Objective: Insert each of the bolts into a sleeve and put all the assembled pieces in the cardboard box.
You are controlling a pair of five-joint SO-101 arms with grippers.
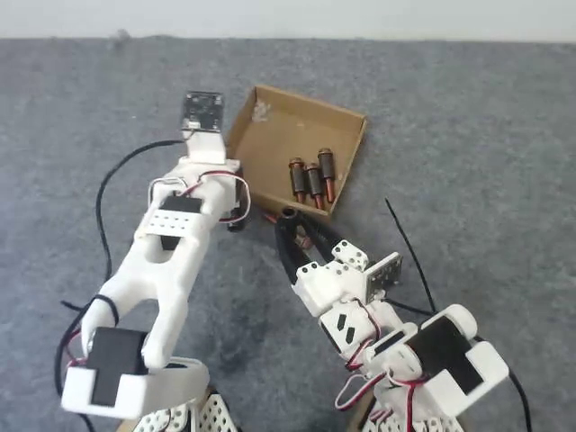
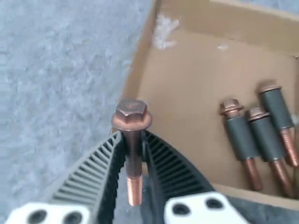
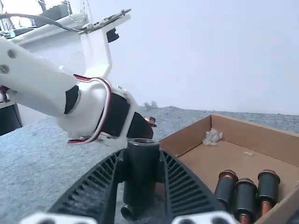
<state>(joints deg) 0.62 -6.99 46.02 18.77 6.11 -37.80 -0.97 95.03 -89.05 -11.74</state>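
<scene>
The left gripper (image 2: pixel 133 142) pinches a copper bolt (image 2: pixel 131 116) by its shank. Its ribbed jaws are pressed against the shank, with the hex head beyond the fingertips, at the outer edge of the cardboard box (image 2: pixel 187 84). The right gripper (image 3: pixel 142 158) clamps a black sleeve (image 3: pixel 141 182) upright between its jaws, open end up, just outside the box wall and near the left gripper. Three assembled pieces (image 1: pixel 311 180) lie side by side inside the box, which sits on the grey table (image 1: pixel 468 135).

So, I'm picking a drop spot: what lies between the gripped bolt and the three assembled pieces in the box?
Bare cardboard box floor; the left wrist view shows it between the bolt and the assembled pieces.
</scene>
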